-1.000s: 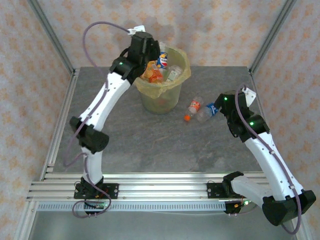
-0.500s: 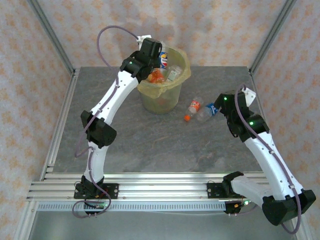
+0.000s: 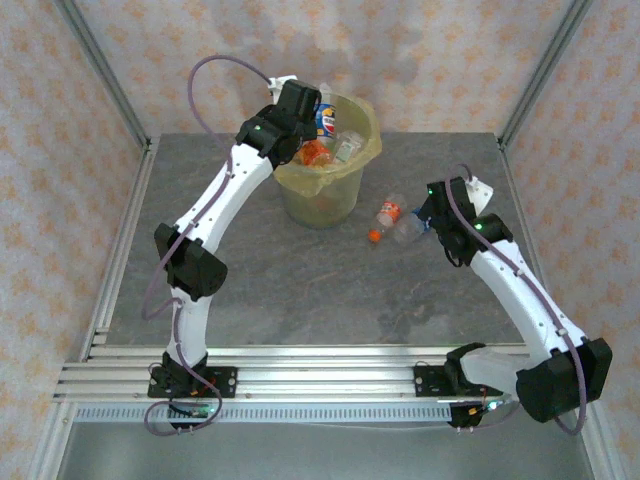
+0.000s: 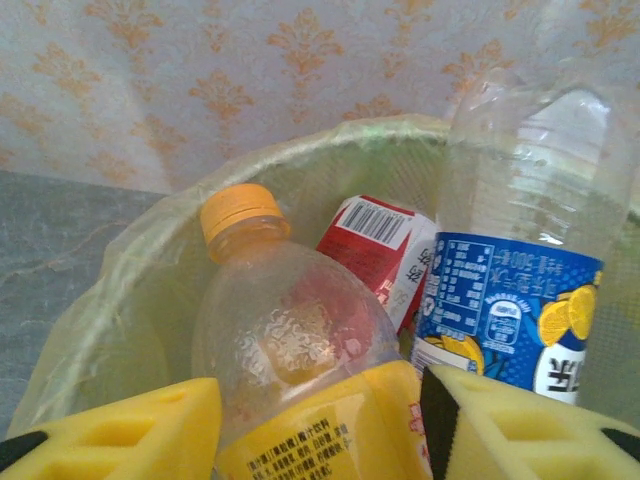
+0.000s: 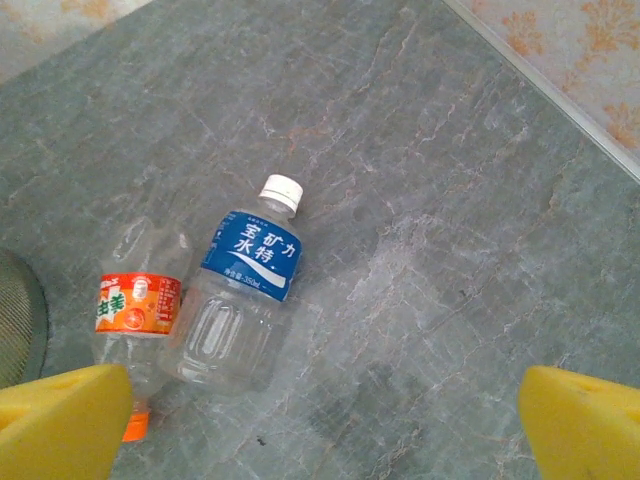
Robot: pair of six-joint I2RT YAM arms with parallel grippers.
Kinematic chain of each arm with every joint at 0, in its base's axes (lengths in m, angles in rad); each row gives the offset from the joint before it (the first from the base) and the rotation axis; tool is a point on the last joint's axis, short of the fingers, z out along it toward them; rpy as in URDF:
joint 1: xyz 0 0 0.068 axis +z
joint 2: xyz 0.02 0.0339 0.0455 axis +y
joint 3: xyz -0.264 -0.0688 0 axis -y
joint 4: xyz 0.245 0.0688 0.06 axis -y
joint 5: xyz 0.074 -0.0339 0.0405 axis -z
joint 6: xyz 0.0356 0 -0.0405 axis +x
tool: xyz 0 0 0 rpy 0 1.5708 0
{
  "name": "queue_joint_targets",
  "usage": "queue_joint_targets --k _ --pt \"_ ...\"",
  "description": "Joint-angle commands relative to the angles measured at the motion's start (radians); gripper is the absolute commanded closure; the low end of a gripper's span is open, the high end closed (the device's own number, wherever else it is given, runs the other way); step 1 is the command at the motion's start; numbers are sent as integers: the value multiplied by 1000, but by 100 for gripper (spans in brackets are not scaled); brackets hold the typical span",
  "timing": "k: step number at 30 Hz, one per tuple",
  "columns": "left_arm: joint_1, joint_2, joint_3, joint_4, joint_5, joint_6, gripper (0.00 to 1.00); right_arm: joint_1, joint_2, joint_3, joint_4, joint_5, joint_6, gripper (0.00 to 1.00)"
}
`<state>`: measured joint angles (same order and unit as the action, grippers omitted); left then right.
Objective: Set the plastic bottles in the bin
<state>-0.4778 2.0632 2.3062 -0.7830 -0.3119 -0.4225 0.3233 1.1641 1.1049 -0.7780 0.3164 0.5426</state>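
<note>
The bin [image 3: 322,198], lined with a yellow-green bag, stands at the back of the table with several plastic bottles inside. My left gripper [image 3: 306,122] hangs over its near-left rim [image 4: 300,150]. Its yellow foam pads [image 4: 110,430] press both sides of a clear bottle [image 4: 290,330] with an orange cap and yellow label, cap pointing up toward the bin's rim. Beside it stand a blue-labelled bottle [image 4: 520,290] and a red label [image 4: 375,235]. Two bottles lie on the table right of the bin: an orange-labelled one [image 3: 387,215] [image 5: 140,305] and a blue-labelled one [image 3: 410,227] [image 5: 245,290]. My right gripper [image 3: 432,207] [image 5: 320,425] hovers open just right of them.
The grey stone table [image 3: 300,290] is bare in front of the bin. Metal frame posts [image 3: 100,70] stand at the back corners, and patterned walls close the sides. The table's right edge strip [image 5: 560,95] runs well to the right of the two lying bottles.
The left gripper has shifted down at the bin's rim. The right arm has swung left, bringing its gripper closer to the two bottles on the table.
</note>
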Motion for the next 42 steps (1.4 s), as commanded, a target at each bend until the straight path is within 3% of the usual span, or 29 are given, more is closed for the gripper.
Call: queue_joint_targets --k 1,7,11,17,31,42 --pt "-2 -89 -2 -14 31 -26 40 -6 32 -5 29 5 23 1" --pt "-2 -147 -10 5 68 -39 33 -38 137 -2 76 -73 47 1" --pt "-4 -270 -88 36 63 -27 26 -97 187 -19 132 -169 61 1" --pt "-4 -491 -372 155 4 -33 0 -133 276 -3 185 -244 62 1" --pt "11 -908 -881 218 -205 -140 0 -155 516 104 212 -291 45 1" --pt "21 -985 -939 208 -232 -146 0 -205 639 108 285 -368 40 8"
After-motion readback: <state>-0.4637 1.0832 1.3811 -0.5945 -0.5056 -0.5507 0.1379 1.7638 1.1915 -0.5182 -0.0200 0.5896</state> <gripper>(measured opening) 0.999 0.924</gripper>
